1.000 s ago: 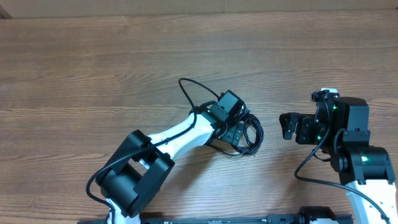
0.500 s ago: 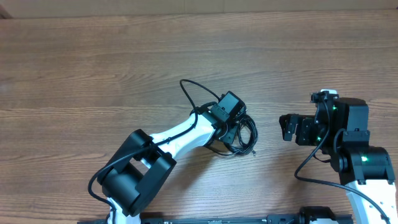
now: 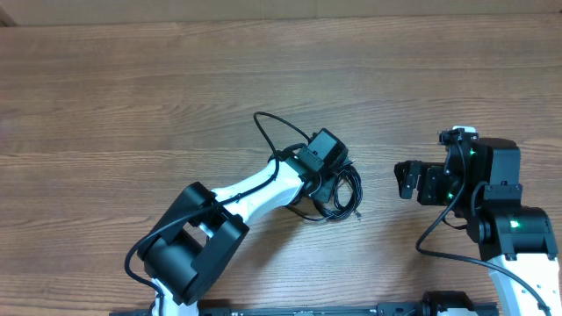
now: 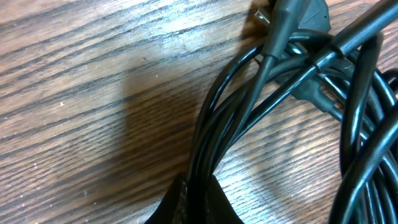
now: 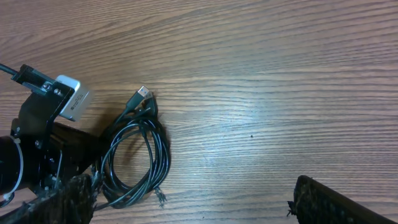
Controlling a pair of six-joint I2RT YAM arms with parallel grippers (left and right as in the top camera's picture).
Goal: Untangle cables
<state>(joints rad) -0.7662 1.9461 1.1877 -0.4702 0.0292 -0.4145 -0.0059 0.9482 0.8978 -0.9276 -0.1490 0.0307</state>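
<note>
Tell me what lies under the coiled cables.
Bare wooden table shows under the cables and through their loops; nothing else is visible there. Where the left gripper has its jaws pinched on the strands, the wood beneath is covered.

A wood-grain bench [image 3: 132, 88] is carrying a coiled bundle of thin black cables [image 4: 227, 124], lying near its middle.
</note>
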